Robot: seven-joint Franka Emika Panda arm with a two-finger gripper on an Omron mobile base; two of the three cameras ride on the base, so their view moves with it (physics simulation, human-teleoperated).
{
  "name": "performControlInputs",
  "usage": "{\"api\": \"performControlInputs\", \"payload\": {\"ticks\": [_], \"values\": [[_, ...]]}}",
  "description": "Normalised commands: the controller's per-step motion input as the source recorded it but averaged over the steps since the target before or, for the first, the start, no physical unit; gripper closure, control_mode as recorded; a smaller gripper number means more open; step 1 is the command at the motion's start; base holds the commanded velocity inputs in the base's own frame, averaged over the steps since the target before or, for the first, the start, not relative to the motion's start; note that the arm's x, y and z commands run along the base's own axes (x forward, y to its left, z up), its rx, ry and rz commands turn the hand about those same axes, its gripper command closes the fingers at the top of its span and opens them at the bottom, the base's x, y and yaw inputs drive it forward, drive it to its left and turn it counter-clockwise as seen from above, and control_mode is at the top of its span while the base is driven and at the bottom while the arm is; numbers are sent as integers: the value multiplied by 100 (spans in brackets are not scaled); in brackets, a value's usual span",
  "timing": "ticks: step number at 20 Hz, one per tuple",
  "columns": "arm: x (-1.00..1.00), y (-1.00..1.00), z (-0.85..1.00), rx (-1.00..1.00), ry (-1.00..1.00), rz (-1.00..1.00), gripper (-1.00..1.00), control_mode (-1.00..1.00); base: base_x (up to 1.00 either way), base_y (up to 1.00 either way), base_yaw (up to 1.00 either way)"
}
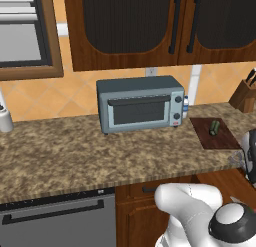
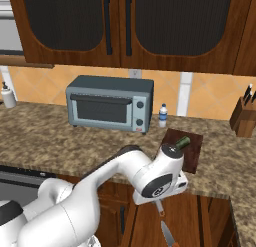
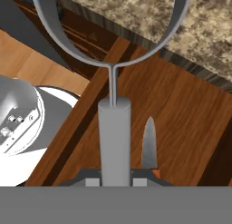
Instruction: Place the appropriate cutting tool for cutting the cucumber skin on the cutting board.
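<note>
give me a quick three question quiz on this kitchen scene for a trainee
1. True or false: the cucumber lies on the cutting board.
2. What stands on the counter just right of the toaster oven? A) a small bottle B) a kettle C) a mug
3. Fill in: in the hand view, the grey handle with a loop on its end, rising from the hand, looks like a ____.

Key: 1 true; 2 A; 3 peeler
</note>
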Motion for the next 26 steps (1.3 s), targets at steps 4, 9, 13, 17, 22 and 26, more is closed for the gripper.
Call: {"api": "performControlInputs", "payload": {"ticks": [4,9,13,17,22,26], "values": [[36,-7,75,6,0,0,100,-100,0,0,0],[44,-12,49,9,0,-6,100,-100,0,0,0],[50,-8,32,7,0,-16,100,-100,0,0,0],[55,-12,21,5,4,-25,100,-100,0,0,0],[44,-20,-2,0,6,-24,100,-100,0,0,0],[34,-23,-10,0,0,-24,100,-100,0,0,0]]}}
